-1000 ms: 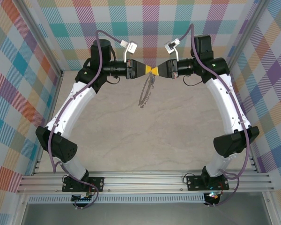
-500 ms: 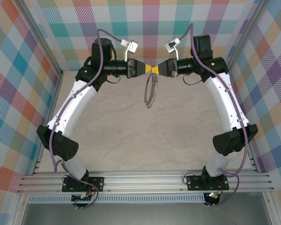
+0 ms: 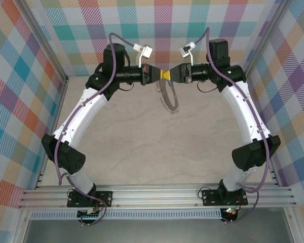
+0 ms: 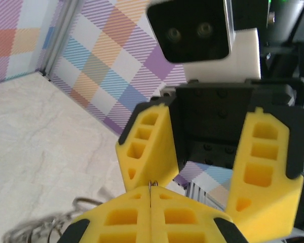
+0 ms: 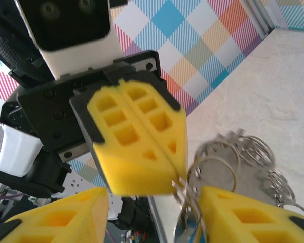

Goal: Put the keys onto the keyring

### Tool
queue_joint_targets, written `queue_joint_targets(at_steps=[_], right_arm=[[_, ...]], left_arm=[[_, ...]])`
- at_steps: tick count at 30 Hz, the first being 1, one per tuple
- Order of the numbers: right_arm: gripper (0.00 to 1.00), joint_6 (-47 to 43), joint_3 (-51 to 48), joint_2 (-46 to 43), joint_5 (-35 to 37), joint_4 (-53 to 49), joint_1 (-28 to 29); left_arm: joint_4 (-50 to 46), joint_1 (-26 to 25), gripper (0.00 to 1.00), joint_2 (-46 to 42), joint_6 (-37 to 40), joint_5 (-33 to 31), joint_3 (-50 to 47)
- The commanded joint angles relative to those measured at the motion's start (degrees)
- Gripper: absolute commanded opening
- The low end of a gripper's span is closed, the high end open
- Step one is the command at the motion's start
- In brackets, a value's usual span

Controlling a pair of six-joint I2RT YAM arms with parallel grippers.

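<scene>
My left gripper (image 3: 161, 75) and right gripper (image 3: 171, 75) meet tip to tip high over the back of the table. The left gripper (image 4: 151, 195) is shut on a thin wire of the keyring (image 4: 151, 184). From it the grey keyring (image 3: 167, 96) hangs down, fringed with small loops (image 5: 253, 152). The right gripper (image 5: 152, 202) is open, its yellow fingers (image 4: 147, 147) on either side of the left gripper's tip (image 5: 175, 152). A sliver of the key's blue tag (image 5: 187, 233) shows among silvery metal at the right finger (image 5: 253, 212). Whether the key sits on the ring is hidden.
The beige marbled table (image 3: 152, 147) lies below, boxed in by plaid walls (image 3: 20, 91) and aluminium posts. Purple cables (image 3: 109, 55) loop over both arms. The arms' bases are bolted to a rail (image 3: 157, 195) at the near edge.
The hanging keyring has swung from down-left to right, under the fingertips. The left wrist has shifted slightly right and turned. The right arm has hardly moved.
</scene>
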Motion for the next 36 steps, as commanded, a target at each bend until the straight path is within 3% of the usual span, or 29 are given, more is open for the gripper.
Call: queue_joint_targets(at_steps=[1, 6, 27, 36], right_arm=[[0.54, 2.7, -3.69, -5.1, 0.48, 6.12, -1.29], [0.56, 3.64, -8.54, -7.86, 1.61, 7.99, -1.53], [0.51, 10.66, -13.24, -11.6, 7.58, 18.76, -4.33], [0.51, 12.62, -12.62, -9.81, 1.64, 19.82, -3.37]], left_arm=[[6.66, -0.42, 0.0, -2.19, -1.67, -1.67, -0.11], [8.96, -0.38, 0.0, -2.74, -3.09, -1.91, -0.4], [9.42, -0.42, 0.0, -2.91, -3.23, 2.18, 1.28], [10.16, -0.42, 0.0, -3.18, -3.54, 2.3, 1.47]])
